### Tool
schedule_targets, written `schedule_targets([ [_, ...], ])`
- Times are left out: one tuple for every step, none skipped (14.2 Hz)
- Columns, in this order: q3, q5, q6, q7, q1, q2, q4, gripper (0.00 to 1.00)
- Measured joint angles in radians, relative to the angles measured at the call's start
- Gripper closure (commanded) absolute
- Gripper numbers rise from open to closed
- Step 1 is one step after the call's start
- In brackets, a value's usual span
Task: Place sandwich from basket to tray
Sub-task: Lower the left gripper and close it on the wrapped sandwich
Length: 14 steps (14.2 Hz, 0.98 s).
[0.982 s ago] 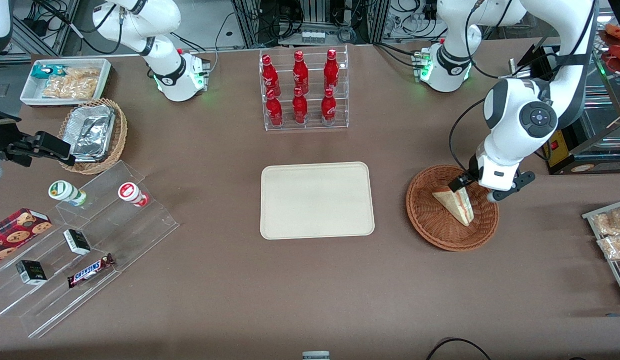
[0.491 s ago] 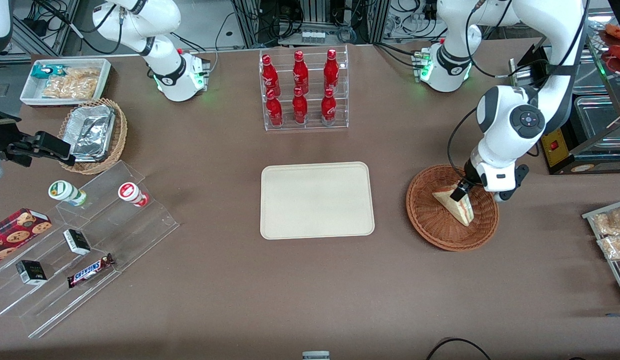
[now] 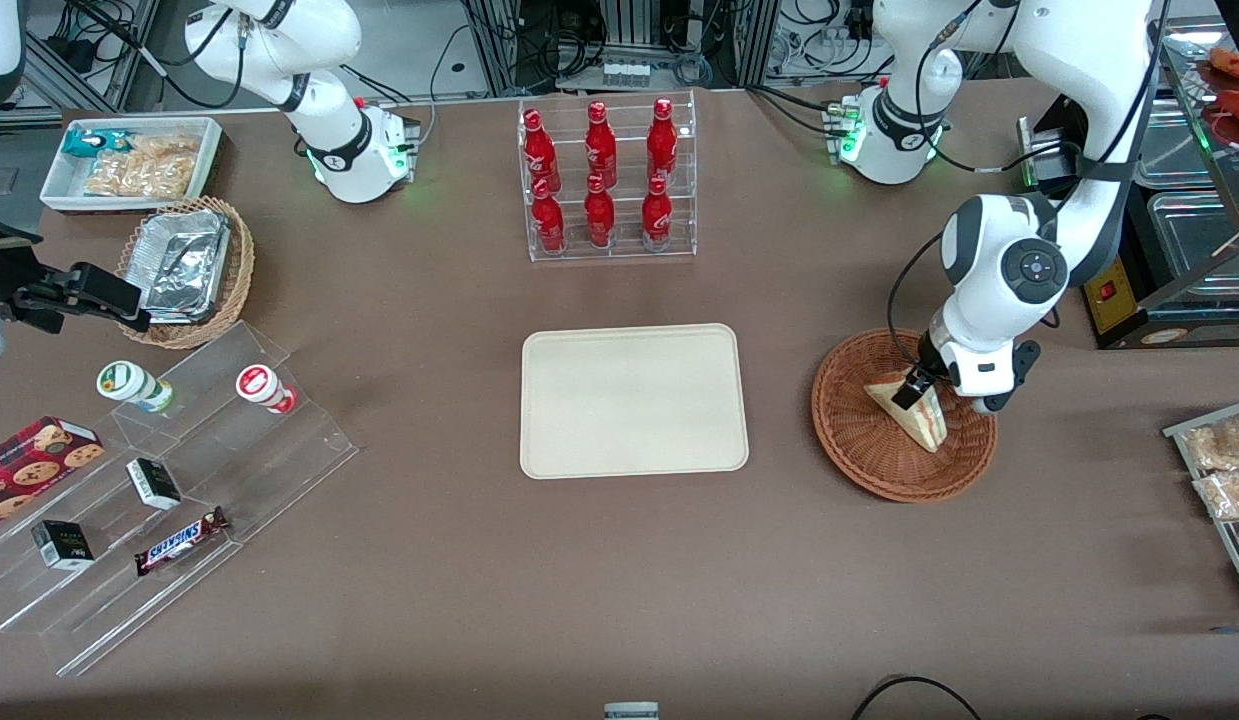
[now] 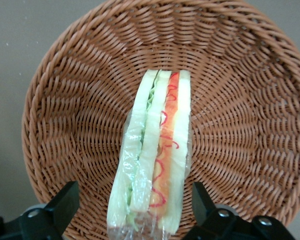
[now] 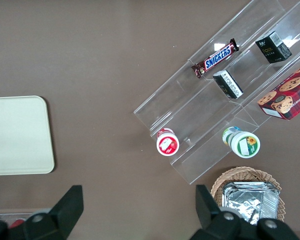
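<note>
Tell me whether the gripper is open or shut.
Open. The gripper hangs over the basket, its fingers spread on either side of the sandwich, with gaps showing; it has not closed yet.

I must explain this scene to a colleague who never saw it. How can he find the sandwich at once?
Start at the cream tray mid-table, then look toward the working arm's end to the round reddish-brown basket. The sandwich stands in it on edge, with the open gripper just above, fingers either side. It is the only pale bread wedge, wrapped in clear film, with red and green filling along its edge.
</note>
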Motion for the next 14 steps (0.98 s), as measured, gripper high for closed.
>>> schedule_targets([
  [0.000, -0.006, 0.002, -0.001, 0.000, 0.004, 0.000, 0.91],
  [0.000, -0.009, 0.003, -0.001, 0.000, 0.005, 0.000, 0.97],
  [0.000, -0.010, 0.003, 0.001, 0.000, 0.005, 0.000, 0.99],
  [0.000, -0.010, 0.001, 0.015, 0.000, 0.005, 0.002, 0.99],
  [-0.001, -0.010, -0.013, 0.051, 0.000, 0.005, 0.007, 0.99],
  [0.000, -0.010, -0.055, 0.100, 0.000, 0.005, 0.022, 0.98],
  [0.000, -0.011, -0.126, 0.148, 0.000, 0.004, 0.054, 0.98],
  [0.000, -0.011, -0.218, 0.193, 0.000, 0.004, 0.107, 0.97],
  [-0.001, -0.012, -0.313, 0.240, -0.001, 0.005, 0.170, 0.96],
  [-0.003, -0.011, -0.391, 0.306, -0.003, 0.008, 0.232, 0.96],
  [-0.006, -0.012, -0.437, 0.389, -0.008, 0.013, 0.280, 0.96],
  [-0.010, -0.013, -0.454, 0.465, -0.019, 0.021, 0.310, 0.96],
  [-0.015, -0.014, -0.458, 0.504, -0.035, 0.029, 0.325, 0.97],
  [-0.022, -0.015, -0.458, 0.518, -0.056, 0.039, 0.334, 0.97],
])
